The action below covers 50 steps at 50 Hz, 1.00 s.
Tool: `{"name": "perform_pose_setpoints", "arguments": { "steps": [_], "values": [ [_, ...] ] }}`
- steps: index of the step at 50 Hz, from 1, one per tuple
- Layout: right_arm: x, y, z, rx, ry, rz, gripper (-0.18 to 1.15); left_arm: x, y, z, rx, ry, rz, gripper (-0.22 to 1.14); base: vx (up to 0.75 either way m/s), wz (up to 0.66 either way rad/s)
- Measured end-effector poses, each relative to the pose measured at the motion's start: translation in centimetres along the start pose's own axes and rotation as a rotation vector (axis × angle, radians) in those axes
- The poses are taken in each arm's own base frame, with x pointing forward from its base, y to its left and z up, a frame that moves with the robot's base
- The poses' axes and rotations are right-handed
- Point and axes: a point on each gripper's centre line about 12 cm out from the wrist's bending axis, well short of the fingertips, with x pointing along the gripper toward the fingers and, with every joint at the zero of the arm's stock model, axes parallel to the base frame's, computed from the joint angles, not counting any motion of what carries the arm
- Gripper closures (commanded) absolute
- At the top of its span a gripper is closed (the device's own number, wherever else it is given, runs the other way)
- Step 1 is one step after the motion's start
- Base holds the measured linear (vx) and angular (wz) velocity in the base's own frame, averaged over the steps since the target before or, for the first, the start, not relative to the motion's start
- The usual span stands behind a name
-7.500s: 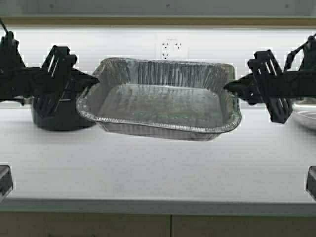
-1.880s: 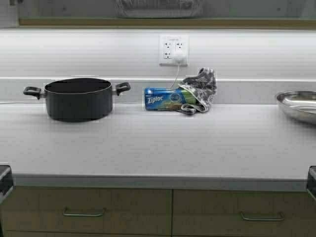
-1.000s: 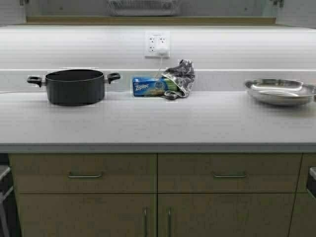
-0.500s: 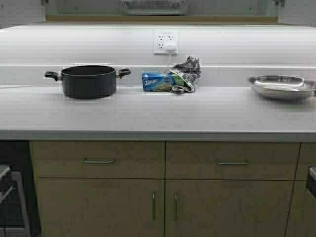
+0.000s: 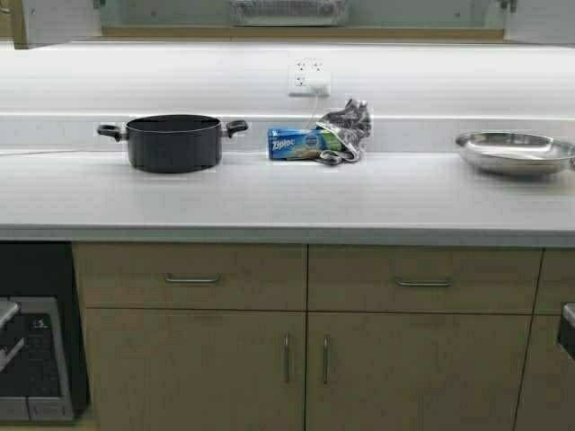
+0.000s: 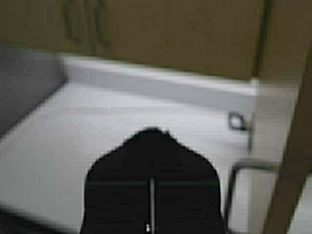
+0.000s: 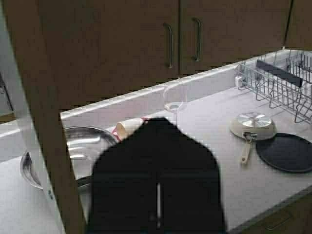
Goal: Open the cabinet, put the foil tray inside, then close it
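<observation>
The foil tray (image 5: 287, 11) shows as a ribbed silver strip at the top edge of the high view, resting inside the cabinet (image 5: 162, 13), whose pale interior is exposed. Both doors stand open: the left door (image 5: 56, 20) and the right door (image 5: 539, 18). Neither arm appears in the high view. In the left wrist view my left gripper (image 6: 152, 134) is shut and empty, next to a tan door edge (image 6: 287, 170) with a metal bar handle (image 6: 236, 190). My right gripper (image 7: 157, 123) is also shut and empty, beside the other door edge (image 7: 46, 146).
On the white counter (image 5: 287, 193) stand a black pot (image 5: 173, 142), a Ziploc box (image 5: 296, 144), a crumpled cloth (image 5: 349, 121) and a round steel bowl (image 5: 514, 151). Base cabinets (image 5: 305, 341) sit below. A wine glass (image 7: 174, 100), a small pan (image 7: 252, 126) and a wire rack (image 7: 278, 78) lie further right.
The robot has backed away from the counter, so the base cabinets now fill the lower view. The tray, held by both grippers 7.5 s ago, now rests in the cabinet.
</observation>
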Motion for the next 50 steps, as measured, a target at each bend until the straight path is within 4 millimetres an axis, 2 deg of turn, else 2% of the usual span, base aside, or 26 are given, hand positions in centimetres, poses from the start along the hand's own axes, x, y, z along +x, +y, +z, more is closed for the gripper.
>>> {"name": "perform_pose_setpoints", "arguments": {
  "steps": [8,14,23,28,33,41,45,50],
  "values": [
    [3.6,0.6,-0.5,0.009,0.008,0.018,0.89,3.7,-0.4,-0.8,-0.022,0.01,-0.015,0.87,-0.01,0.0],
    [5.2,1.6,-1.2,0.015,0.018,0.048,0.89,4.3,-2.1,-0.9,-0.026,-0.004,-0.061,0.87,0.01,0.0],
    [6.4,3.9,-2.3,0.015,0.031,0.108,0.89,5.0,-5.8,-1.3,-0.022,-0.023,-0.156,0.87,0.02,0.0],
    [7.0,4.1,-3.0,0.023,0.046,0.111,0.89,5.6,-6.4,-1.9,-0.022,-0.015,-0.169,0.87,0.0,0.0],
    [6.9,4.8,-3.1,0.021,0.049,0.127,0.89,6.0,-7.2,-2.6,-0.022,0.0,-0.185,0.87,0.01,0.0],
    [6.2,7.6,-3.2,0.009,0.051,0.187,0.9,5.6,-9.4,-2.9,-0.018,-0.002,-0.236,0.87,0.0,0.0],
    [5.1,9.8,-3.4,0.002,0.056,0.237,0.9,4.7,-10.9,-3.2,-0.015,0.002,-0.277,0.87,0.0,0.0],
    [2.8,12.9,-3.6,-0.028,0.058,0.323,0.9,2.3,-12.9,-2.9,-0.012,-0.021,-0.343,0.87,0.0,0.0]
  ]
}}
